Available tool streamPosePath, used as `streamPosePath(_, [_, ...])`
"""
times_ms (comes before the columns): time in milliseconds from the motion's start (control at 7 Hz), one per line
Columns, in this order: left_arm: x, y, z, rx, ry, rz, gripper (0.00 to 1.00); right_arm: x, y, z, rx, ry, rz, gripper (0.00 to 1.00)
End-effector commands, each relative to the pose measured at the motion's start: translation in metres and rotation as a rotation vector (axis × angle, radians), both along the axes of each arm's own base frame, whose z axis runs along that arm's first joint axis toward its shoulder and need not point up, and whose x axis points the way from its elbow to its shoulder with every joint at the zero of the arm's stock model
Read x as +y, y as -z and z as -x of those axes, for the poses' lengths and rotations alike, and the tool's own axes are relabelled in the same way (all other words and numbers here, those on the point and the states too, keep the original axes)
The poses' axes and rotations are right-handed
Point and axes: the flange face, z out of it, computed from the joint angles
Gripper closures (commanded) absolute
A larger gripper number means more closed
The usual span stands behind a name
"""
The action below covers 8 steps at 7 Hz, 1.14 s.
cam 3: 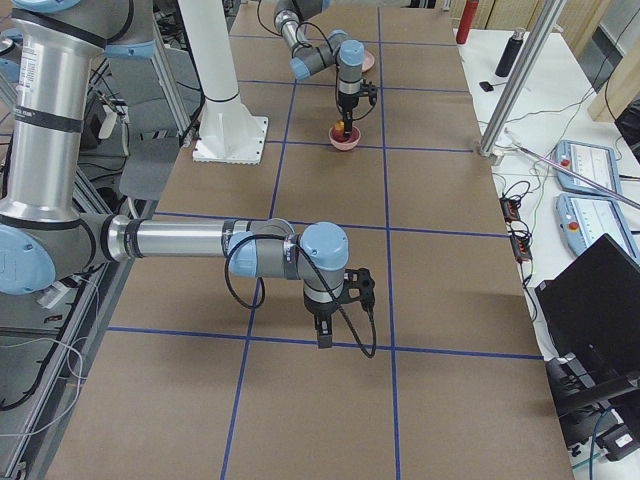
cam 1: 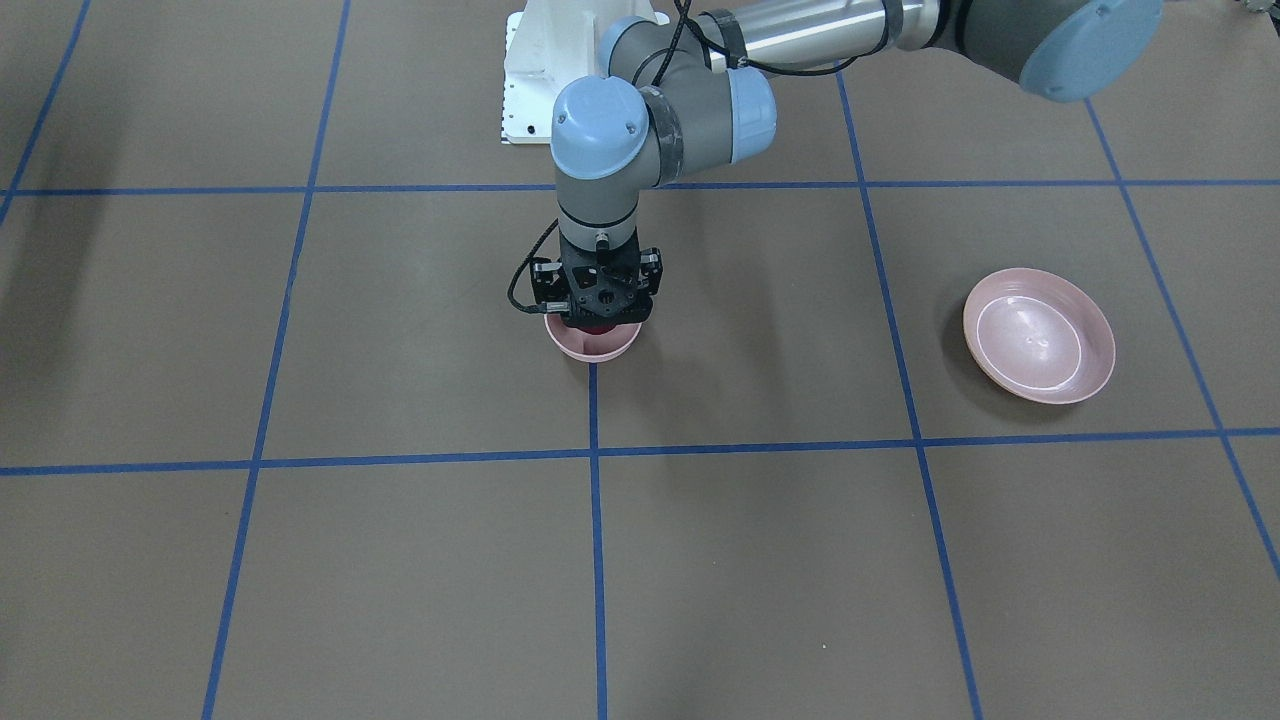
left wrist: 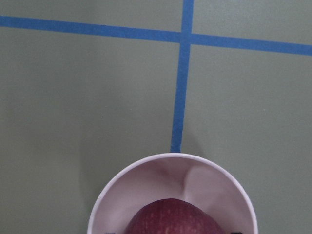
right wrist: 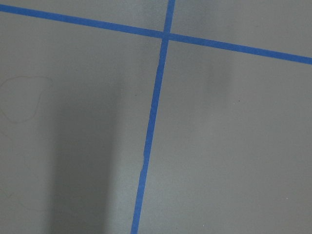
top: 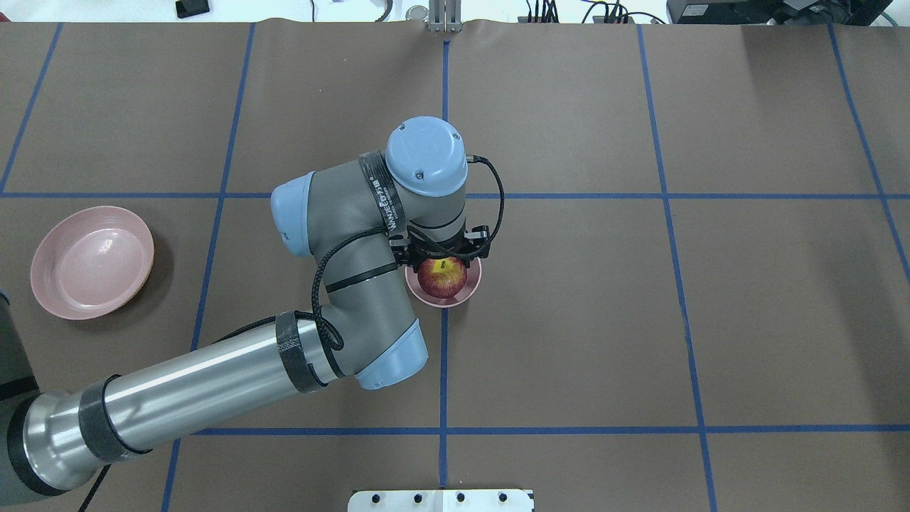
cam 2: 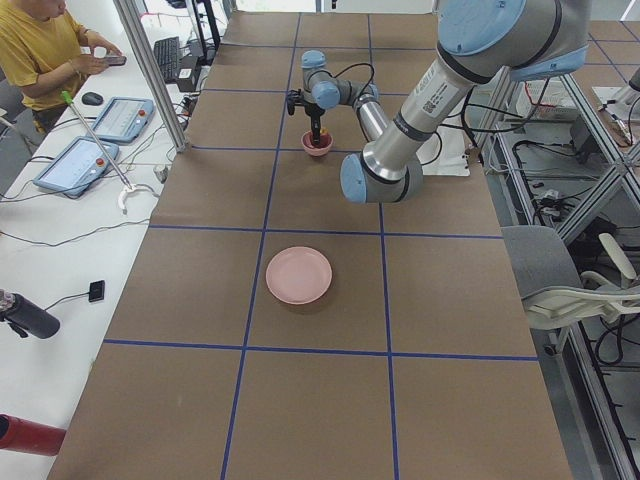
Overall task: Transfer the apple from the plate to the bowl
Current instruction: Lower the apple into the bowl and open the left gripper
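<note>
Straight down over the bowl [top: 443, 303] hangs the left gripper [cam 1: 597, 316], its fingers reaching to either side of the apple [top: 442, 278]. The apple sits inside the bowl, its yellow stem patch turned up and toward twelve o'clock in the overhead view. In the left wrist view only slivers of black finger show at the bottom edge, flanking the fruit, so I cannot tell whether the jaws pinch the apple or stand just clear of it.

The bowl rests on a blue tape line [top: 443, 370], just at six o'clock of a tape crossing near the middle of the table [top: 640, 320]. Seen from overhead, the left arm comes in from about eight o'clock and folds at the elbow beside the bowl.

The plate [top: 92, 262] lies well apart at nine o'clock of the bowl in the overhead view, with nothing on it, its pink surface plain to see.

The right gripper [cam 3: 322, 336] shows only in the exterior right view, pointing down over bare brown table near a tape line; whether its jaws are spread or pressed together cannot be told. Its wrist camera sees only table and crossing tape.

At ten o'clock in the exterior left view a person in a yellow shirt [cam 2: 35, 45] stands beside the table.
</note>
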Motion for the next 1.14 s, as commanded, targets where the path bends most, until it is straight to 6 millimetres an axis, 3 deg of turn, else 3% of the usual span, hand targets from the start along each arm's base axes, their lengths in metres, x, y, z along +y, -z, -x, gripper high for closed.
streamPosePath(0, [-0.004, -0.006, -0.006, 0.01, 0.012, -0.022, 0.28, 0.0, 0.0, 0.0, 0.0, 0.001, 0.0, 0.0])
streamPosePath(286, [-0.004, -0.007, -0.006, 0.008, 0.011, -0.023, 0.16, 0.0, 0.0, 0.0, 0.0, -0.001, 0.0, 0.0])
streamPosePath(1000, [-0.001, 0.008, 0.004, 0.034, 0.016, -0.039, 0.03, 0.0, -0.004, 0.0, 0.0, 0.001, 0.006, 0.0])
